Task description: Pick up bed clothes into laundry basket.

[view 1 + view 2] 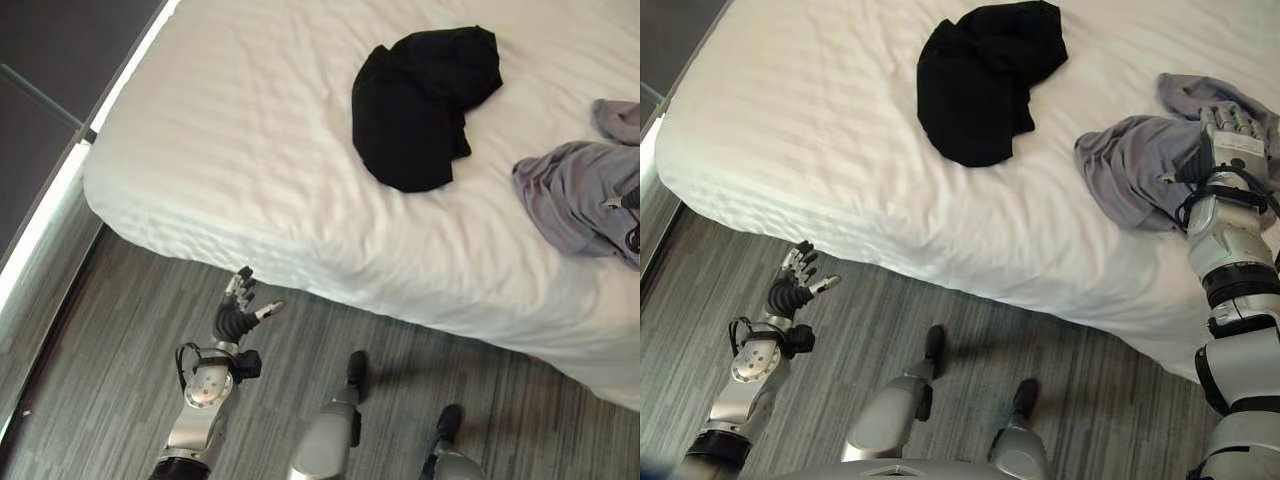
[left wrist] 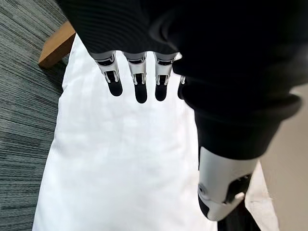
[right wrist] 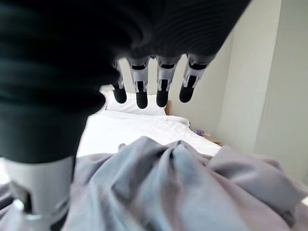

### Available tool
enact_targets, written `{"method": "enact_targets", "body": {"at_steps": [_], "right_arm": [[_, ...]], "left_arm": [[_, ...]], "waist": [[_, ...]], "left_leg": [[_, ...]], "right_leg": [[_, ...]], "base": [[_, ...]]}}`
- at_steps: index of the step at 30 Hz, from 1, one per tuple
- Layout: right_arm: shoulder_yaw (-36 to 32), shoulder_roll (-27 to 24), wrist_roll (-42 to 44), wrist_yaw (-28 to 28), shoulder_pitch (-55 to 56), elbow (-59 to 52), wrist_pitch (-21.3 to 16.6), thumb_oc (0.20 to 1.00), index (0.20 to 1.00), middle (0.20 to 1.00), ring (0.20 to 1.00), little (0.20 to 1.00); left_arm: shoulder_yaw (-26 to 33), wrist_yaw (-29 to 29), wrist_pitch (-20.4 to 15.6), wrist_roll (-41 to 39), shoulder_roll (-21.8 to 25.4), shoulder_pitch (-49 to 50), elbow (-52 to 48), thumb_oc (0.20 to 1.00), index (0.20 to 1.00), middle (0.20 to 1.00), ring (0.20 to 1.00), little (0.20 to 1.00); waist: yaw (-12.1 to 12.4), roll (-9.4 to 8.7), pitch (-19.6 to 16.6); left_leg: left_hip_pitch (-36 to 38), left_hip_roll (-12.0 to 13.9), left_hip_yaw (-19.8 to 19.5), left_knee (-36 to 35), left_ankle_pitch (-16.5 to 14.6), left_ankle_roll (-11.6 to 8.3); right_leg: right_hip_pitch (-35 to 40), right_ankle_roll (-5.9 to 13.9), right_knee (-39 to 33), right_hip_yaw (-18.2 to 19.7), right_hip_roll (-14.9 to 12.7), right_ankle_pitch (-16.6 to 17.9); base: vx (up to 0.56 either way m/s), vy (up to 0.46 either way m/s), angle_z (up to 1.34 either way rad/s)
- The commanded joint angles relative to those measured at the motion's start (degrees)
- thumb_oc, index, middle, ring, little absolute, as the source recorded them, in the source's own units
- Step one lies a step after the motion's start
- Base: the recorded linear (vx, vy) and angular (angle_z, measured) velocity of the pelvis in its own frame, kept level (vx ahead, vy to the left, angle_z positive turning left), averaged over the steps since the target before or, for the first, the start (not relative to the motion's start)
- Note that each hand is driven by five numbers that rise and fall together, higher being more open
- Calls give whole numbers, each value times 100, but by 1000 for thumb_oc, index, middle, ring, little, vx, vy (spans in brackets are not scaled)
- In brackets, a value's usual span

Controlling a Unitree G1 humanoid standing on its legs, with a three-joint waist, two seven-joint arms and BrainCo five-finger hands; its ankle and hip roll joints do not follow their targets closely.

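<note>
- A bed point(image 1: 230, 150) with a white sheet took up most of the head views, with grey striped floor point(image 1: 120, 380) in front of it.
- A black garment point(image 1: 420, 100) lay crumpled in a heap on the sheet, towards the middle of the bed.
- A grey garment point(image 1: 1140, 170) lay bunched nearer the robot's right side of the bed, well apart from the black one.
- The right hand point(image 1: 1232, 135) was over the grey garment, fingers straight and relaxed; in its wrist view the fingers point(image 3: 141, 91) hung above the grey folds and closed on nothing.
- The left hand point(image 1: 240, 305) was high over the floor, just beside the bed's near edge, fingers loosely spread and holding nothing.
- In the left wrist view the straight fingers point(image 2: 140, 84) pointed along the white side of the bed.
</note>
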Motion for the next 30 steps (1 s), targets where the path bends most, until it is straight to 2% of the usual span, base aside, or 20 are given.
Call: {"method": "enact_targets", "body": {"at_steps": [1,5,11,13,16,18,19,20,21,28,29,30], "right_arm": [[582,-416,-115,-118,-748,452,145,1000,1000,1000,1000,1000],[747,-655,-68,-88,-971,927,125,1000,1000,1000,1000,1000],[758,-885,454,-134,-1078,1423,-67,1000,1000,1000,1000,1000],[689,-988,686,-106,-1073,1554,-124,1000,1000,1000,1000,1000],[376,-883,1224,-109,-822,1733,-260,1000,1000,1000,1000,1000],[45,-764,1790,124,-547,1918,-387,1000,1000,1000,1000,1000],[-136,-689,2051,210,-378,2012,-426,915,915,915,915,915],[-280,-621,2212,263,-223,2101,-456,250,250,250,250,250],[-428,-562,2386,328,-70,2110,-470,200,200,200,200,200],[-1562,-319,3006,490,1137,2249,-391,200,200,200,200,200],[-2631,24,4607,593,1799,1858,-668,200,200,200,200,200],[-3077,88,4990,588,2227,1697,-749,200,200,200,200,200]], "left_arm": [[-212,-1,-300,-297,-66,-60,-108,1000,1000,1000,1000,1000],[-261,-22,-332,-342,-57,-82,-98,1000,1000,1000,1000,1000],[-302,38,-395,-466,-68,-153,-77,1000,1000,1000,1000,1000],[-330,65,-413,-523,-111,-182,-29,1000,1000,1000,1000,1000],[-421,96,-407,-607,-246,-309,107,1000,1000,1000,1000,1000],[-465,67,-386,-630,-287,-329,171,1000,1000,1000,1000,1000],[-467,30,-371,-646,-280,-321,197,1000,1000,1000,1000,1000],[-481,-9,-346,-658,-281,-307,212,1000,1000,1000,1000,1000],[-467,-27,-316,-658,-266,-287,232,1000,1000,1000,1000,1000],[-561,-131,-85,-680,-428,-534,474,1000,1000,1000,1000,1000],[-593,-130,-24,-672,-616,-745,550,1000,1000,1000,1000,1000],[-604,-132,36,-657,-626,-819,503,1000,1000,1000,1000,1000]], "waist": [[14,-7,-234],[-14,35,-143],[6,79,15],[21,89,71],[44,126,182],[49,147,229],[64,154,253],[84,154,266],[93,154,277],[160,125,206],[126,74,136],[141,28,119]], "left_leg": [[-90,495,1,-119,-6,-881],[-236,481,0,-119,41,-911],[-577,518,-24,-119,144,-974],[-709,541,-37,-119,191,-1011],[-862,568,-61,-119,217,-1053],[-914,576,-101,-119,230,-1051],[-928,576,-133,-119,237,-1043],[-925,574,-153,-119,235,-1035],[-906,567,-177,-119,226,-1015],[-678,495,-310,-119,71,-909],[-547,452,-397,-119,-46,-867],[-490,441,-415,-119,-57,-844]], "right_leg": [[-213,254,91,46,-32,-477],[-395,272,91,70,-55,-396],[-780,325,91,123,-33,-326],[-920,344,91,99,-34,-291],[-1057,392,91,70,-8,-310],[-1090,392,91,51,15,-315],[-1085,394,91,37,27,-317],[-1075,397,91,26,26,-320],[-1055,402,91,18,30,-327],[-764,472,91,-223,-55,-347],[-602,504,91,-333,-92,-339],[-544,516,91,-359,-104,-305]], "base": [[31,33,-22],[24,4,-5],[5,-39,-6],[-17,-50,-3],[-18,-44,2],[-8,-54,1],[-2,-55,5],[6,-37,10],[11,-24,11],[13,2,21],[-3,22,20],[0,10,34]]}}
